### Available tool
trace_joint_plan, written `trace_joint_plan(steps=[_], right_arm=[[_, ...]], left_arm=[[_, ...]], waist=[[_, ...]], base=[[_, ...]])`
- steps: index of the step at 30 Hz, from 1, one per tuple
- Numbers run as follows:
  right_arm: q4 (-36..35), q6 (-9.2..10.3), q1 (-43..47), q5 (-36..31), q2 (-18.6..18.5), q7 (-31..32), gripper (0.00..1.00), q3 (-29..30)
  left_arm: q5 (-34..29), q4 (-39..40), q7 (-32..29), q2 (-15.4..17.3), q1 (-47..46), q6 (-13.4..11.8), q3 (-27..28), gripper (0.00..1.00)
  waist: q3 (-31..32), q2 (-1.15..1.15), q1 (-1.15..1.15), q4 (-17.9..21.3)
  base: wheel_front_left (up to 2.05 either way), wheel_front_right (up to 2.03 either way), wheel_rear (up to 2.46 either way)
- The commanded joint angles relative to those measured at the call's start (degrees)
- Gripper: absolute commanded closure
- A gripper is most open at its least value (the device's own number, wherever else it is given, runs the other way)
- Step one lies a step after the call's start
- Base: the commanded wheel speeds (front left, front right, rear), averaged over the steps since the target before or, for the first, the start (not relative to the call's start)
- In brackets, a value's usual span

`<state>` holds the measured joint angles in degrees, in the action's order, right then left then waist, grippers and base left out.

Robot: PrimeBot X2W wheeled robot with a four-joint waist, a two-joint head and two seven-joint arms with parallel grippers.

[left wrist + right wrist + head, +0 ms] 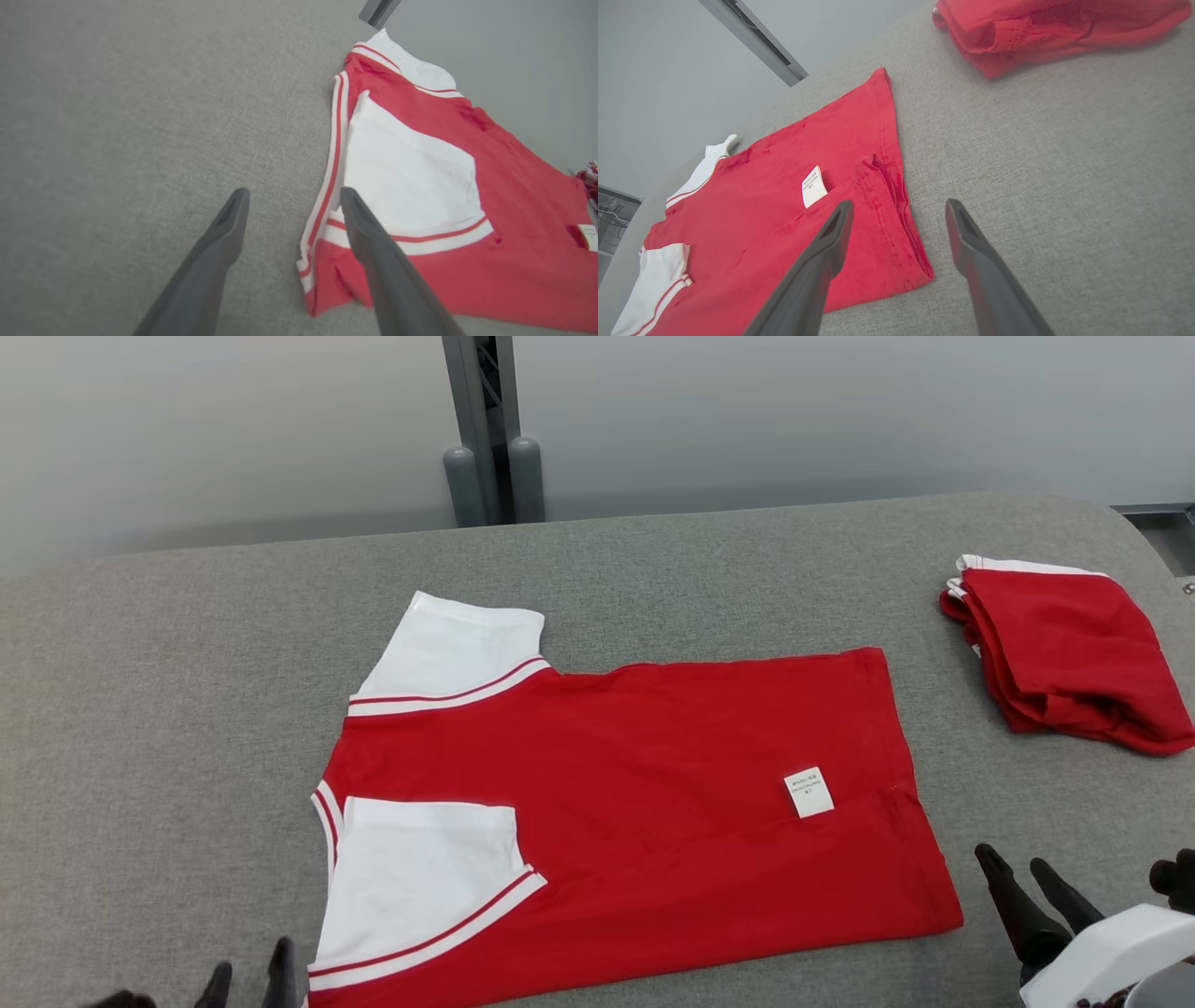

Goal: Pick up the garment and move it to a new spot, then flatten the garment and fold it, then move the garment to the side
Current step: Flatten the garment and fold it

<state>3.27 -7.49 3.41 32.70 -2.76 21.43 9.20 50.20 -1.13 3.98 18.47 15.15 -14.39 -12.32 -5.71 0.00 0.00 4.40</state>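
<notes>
Expect the garment [635, 775] to be light, limp cloth that wrinkles and slides easily, so pinch it at the corners or along the doubled near edge rather than mid-panel. It lies flat in the middle of the table [187, 709]. Your left hand [254, 959] hangs wide open and empty at the sleeve-end corner. Your right hand [1013, 859], equally open and empty, sits just off the hem corner.

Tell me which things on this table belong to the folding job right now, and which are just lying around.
Part of the job:
- red and white shirt, spread out, near side folded in
- left gripper, open at the collar end
- right gripper, open at the hem end
- grey table, the work surface

Just lying about:
- folded red garment, far right
- metal post behind the table
</notes>
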Motion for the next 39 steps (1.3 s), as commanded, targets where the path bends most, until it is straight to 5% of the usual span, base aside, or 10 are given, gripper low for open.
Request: trace_joint_plan(steps=[1,9,17,30,39], right_arm=[[-0.6,-0.01,-0.6,-0.3,-0.3,0.3,0.0,0.4],[-4.3,-0.01,-2.9,-1.4,-0.3,1.4,0.0,0.6],[-7.3,-0.01,-7.1,-1.3,-0.3,1.6,0.0,-2.7],[-9.0,-0.01,-15.2,-0.8,-0.3,0.1,0.0,-8.1],[-7.9,-0.01,-21.0,0.2,-0.3,-2.2,0.0,-11.6]], left_arm=[[-0.7,0.7,-0.4,1.1,-2.2,-0.1,0.1,0.0],[-6.6,5.6,-9.7,9.2,-16.0,0.4,-3.1,0.0],[-8.5,3.1,-20.3,14.5,-31.4,5.6,-6.8,0.0],[-3.8,-5.1,-38.7,20.8,-53.0,12.1,-7.1,0.0],[-3.1,-10.9,-43.6,23.2,-61.2,13.6,-6.5,0.0]], waist=[[0.0,0.0,0.0,0.1],[-2.1,0.0,0.0,1.7],[-8.0,0.0,0.0,5.0],[-17.9,0.0,0.0,9.6],[-24.3,0.0,0.0,12.7]], base=[[0.0,0.0,0.0],[0.0,0.0,0.0],[0.0,0.0,0.0],[0.0,0.0,0.0],[0.0,0.0,0.0]])
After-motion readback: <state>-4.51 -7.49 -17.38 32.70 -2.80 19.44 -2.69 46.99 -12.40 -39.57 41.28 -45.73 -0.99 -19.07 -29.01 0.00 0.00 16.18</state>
